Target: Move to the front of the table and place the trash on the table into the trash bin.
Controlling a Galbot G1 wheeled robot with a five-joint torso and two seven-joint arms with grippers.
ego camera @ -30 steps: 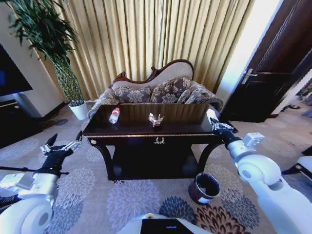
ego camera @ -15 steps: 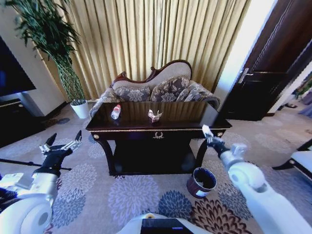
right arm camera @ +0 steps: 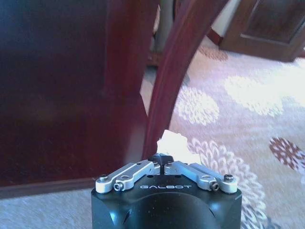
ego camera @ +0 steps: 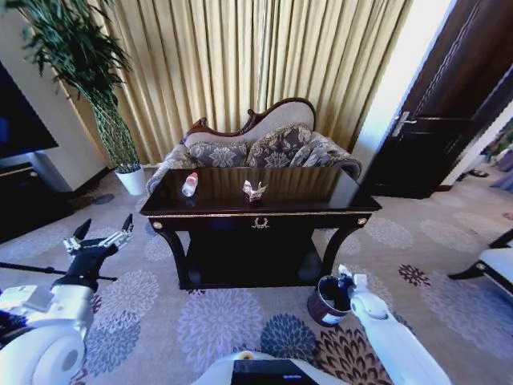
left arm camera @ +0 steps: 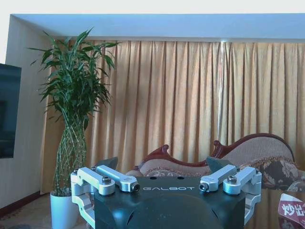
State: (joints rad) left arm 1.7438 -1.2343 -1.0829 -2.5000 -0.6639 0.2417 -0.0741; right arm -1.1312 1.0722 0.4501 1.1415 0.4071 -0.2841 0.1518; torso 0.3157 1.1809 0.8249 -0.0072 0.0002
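1. The right gripper (ego camera: 343, 277) hangs low on the right, at the far right side of the bin's rim, below and in front of the table's right leg.
2. In the right wrist view, this gripper (right arm camera: 163, 160) has its fingers pinched together on a white scrap (right arm camera: 177, 147), which sticks out past the fingertips, with the curved table leg (right arm camera: 178, 67) just beyond it.
3. The bin stands on the carpet (ego camera: 216, 321), to the right, near the right leg and nearer to the robot than the table.
4. The table (ego camera: 264, 213) stands ahead at centre, with the sofa (ego camera: 260, 147) just behind it.
5. The bottle (ego camera: 189, 184) lies on the far left part of the tabletop, well apart from both grippers.
6. The wrapper (ego camera: 254, 190) sits near the middle of the tabletop, right of the bottle, also far from the right gripper.
7. The left gripper (ego camera: 103, 237) is held up on the left, short of the table's left end, fingers spread apart and holding nothing.
8. In the left wrist view, the left gripper (left arm camera: 161, 168) faces the curtain (left arm camera: 190, 95) and the plant (left arm camera: 76, 109), its fingers wide.
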